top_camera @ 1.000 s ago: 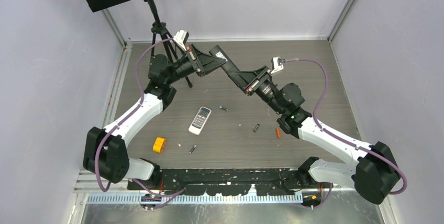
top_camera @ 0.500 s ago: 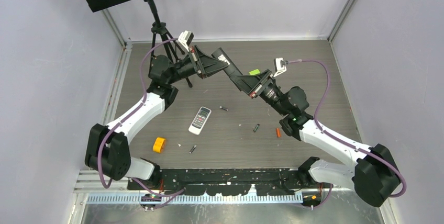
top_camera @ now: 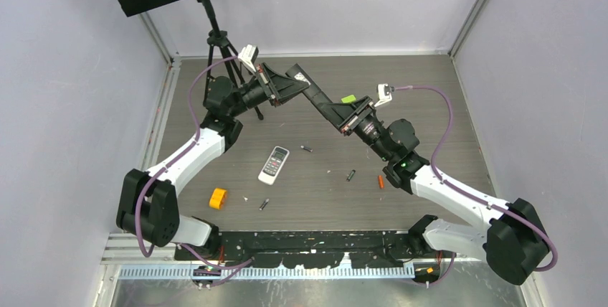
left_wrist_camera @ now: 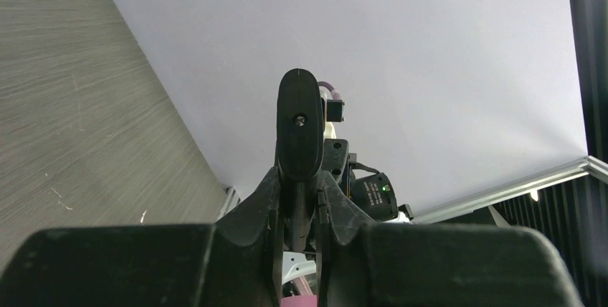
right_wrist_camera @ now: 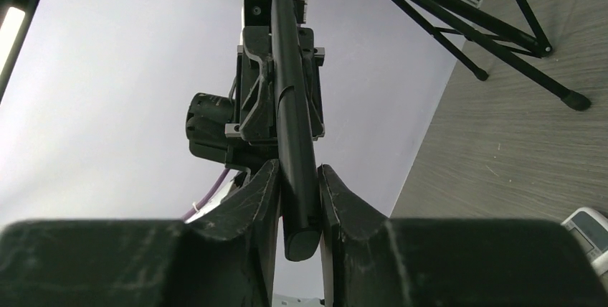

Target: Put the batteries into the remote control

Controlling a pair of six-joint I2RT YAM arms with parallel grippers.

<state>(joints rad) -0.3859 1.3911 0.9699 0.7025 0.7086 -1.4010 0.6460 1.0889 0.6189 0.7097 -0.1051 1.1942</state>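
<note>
A slim black remote (top_camera: 315, 94) hangs in the air at the back of the table, held at both ends. My left gripper (top_camera: 292, 81) is shut on its far end, and the remote's rounded end (left_wrist_camera: 300, 124) stands between the fingers. My right gripper (top_camera: 335, 111) is shut on its other end, where the remote's long body (right_wrist_camera: 292, 113) shows. A white remote (top_camera: 273, 164) lies on the table. Three dark batteries (top_camera: 306, 148) (top_camera: 350, 175) (top_camera: 263, 204) and one orange-red battery (top_camera: 380, 182) lie loose around it.
A chunky orange block (top_camera: 218, 198) lies near the front left. A lime-green block (top_camera: 348, 98) lies behind my right wrist. A black tripod (top_camera: 224, 56) with a perforated plate stands at the back left. Walls close three sides.
Both arms shifted slightly while holding the black remote. The left gripper swung right, then back. The right wrist moved and uncovered the lime-green block.
</note>
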